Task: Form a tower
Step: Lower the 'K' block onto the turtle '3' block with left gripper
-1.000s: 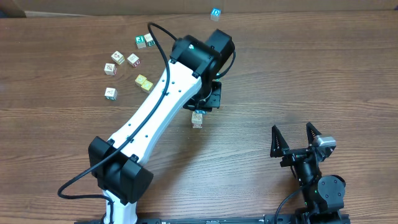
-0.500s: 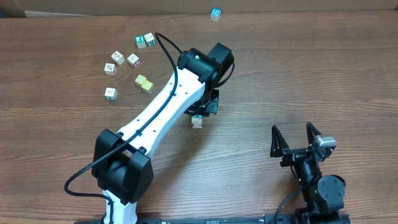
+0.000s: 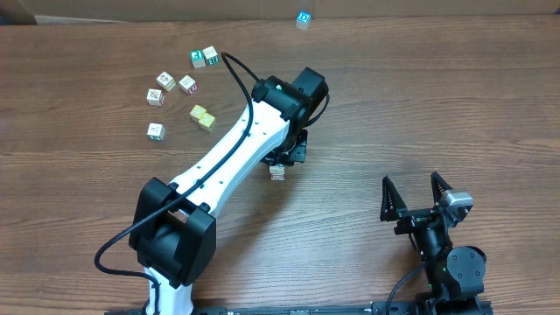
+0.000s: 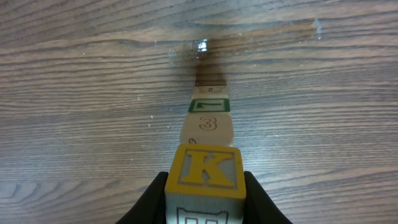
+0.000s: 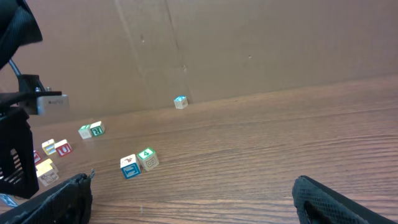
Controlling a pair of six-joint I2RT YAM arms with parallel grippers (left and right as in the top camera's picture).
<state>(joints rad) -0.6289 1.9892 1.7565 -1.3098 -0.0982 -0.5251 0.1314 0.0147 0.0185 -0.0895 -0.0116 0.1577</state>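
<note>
The tower (image 3: 277, 171) is a narrow column of cream alphabet cubes standing mid-table, directly under my left gripper (image 3: 284, 154). In the left wrist view the tower (image 4: 209, 121) runs away below the jaws, showing a "3" face and a green-framed face. My left gripper (image 4: 205, 190) is shut on a cube with a yellow K (image 4: 205, 171), held right over the column's top. I cannot tell whether the two touch. My right gripper (image 3: 418, 199) stands open and empty near the front right edge, far from the column; in its own view the right gripper (image 5: 193, 182) holds nothing.
Several loose cubes (image 3: 166, 81) lie at the back left, with a green-printed pair (image 3: 204, 58) and two yellow cubes (image 3: 203, 116). A blue-topped cube (image 3: 303, 19) sits by the cardboard wall (image 5: 249, 50). My left arm (image 3: 227, 166) spans the table diagonally.
My left arm's forearm has swung slightly while its gripper stayed over the column with the K cube. The right arm has not moved.
</note>
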